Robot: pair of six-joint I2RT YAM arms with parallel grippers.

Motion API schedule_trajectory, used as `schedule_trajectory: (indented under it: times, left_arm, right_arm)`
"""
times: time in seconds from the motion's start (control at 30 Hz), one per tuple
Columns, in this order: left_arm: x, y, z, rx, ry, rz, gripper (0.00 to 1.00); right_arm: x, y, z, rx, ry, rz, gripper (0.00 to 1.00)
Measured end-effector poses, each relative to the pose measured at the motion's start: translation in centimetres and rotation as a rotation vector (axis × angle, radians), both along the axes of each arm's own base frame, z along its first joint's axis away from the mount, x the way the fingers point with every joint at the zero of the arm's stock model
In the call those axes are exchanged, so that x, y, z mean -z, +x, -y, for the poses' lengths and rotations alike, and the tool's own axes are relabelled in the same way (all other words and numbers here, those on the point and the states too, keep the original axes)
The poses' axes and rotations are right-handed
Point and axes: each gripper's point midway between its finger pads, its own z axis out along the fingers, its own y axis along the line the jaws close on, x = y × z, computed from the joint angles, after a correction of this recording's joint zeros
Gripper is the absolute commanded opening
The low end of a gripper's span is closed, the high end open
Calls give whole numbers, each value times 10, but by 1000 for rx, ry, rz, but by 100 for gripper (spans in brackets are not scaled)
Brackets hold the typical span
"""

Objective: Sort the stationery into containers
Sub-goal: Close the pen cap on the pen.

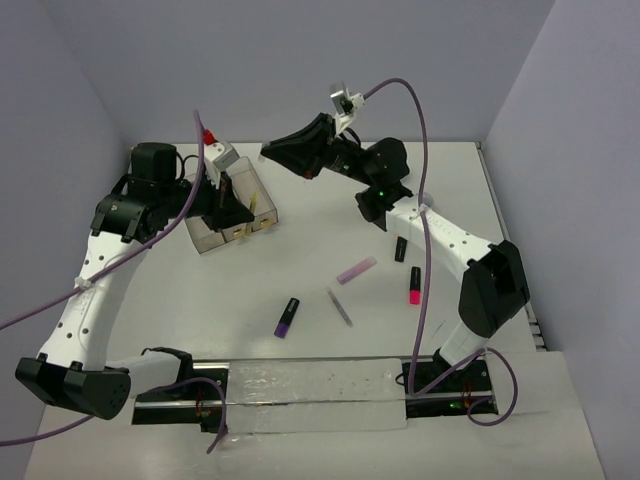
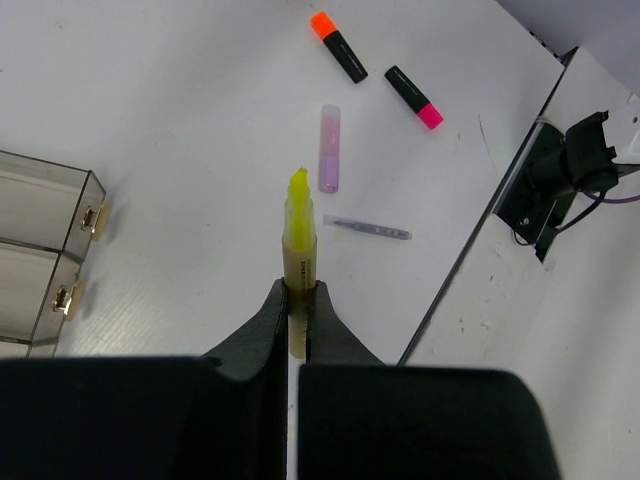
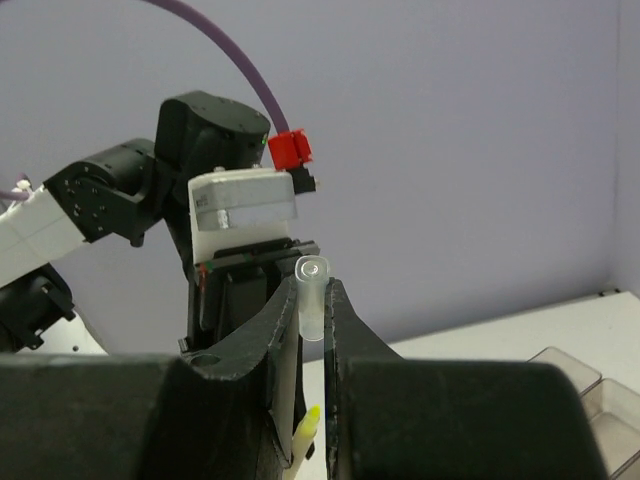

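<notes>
My left gripper [image 2: 298, 292] is shut on a yellow highlighter [image 2: 298, 225], whose bare yellow tip points away from the jaws. My right gripper [image 3: 314, 292] is shut on a small clear cap [image 3: 312, 300], held above the table facing the left gripper [image 1: 238, 212]. The highlighter tip [image 3: 308, 422] shows low between the right fingers. The smoky containers [image 1: 262, 190] sit under the left gripper. On the table lie a purple marker [image 1: 288, 317], a lilac marker [image 1: 356, 270], a grey stick [image 1: 340, 306], a pink-red marker [image 1: 413, 287] and an orange marker [image 2: 338, 46].
The right gripper [image 1: 270, 152] hovers just behind and right of the containers [image 2: 45, 200]. A clear sheet [image 1: 310, 395] lies along the near edge between the arm bases. The table's near edge runs close to the loose markers.
</notes>
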Motion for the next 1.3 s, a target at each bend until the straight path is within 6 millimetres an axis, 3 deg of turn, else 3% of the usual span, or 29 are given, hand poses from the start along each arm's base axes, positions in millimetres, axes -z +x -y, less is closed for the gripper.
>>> schedule_trajectory:
  times: [0.4,0.73,1.3]
  left_arm:
    - [-4,4,-2,-17,7,20,0]
    - [-3,7,-5,-40,23,27,0]
    - [-1,11,-9,-63,41,34,0]
  right_arm:
    - [36,0,-23,-43,-62,-84,0]
    - [60,-1,-26,-59,-93,-156,0]
    - [59,-7,-28,-81,-85,-168,0]
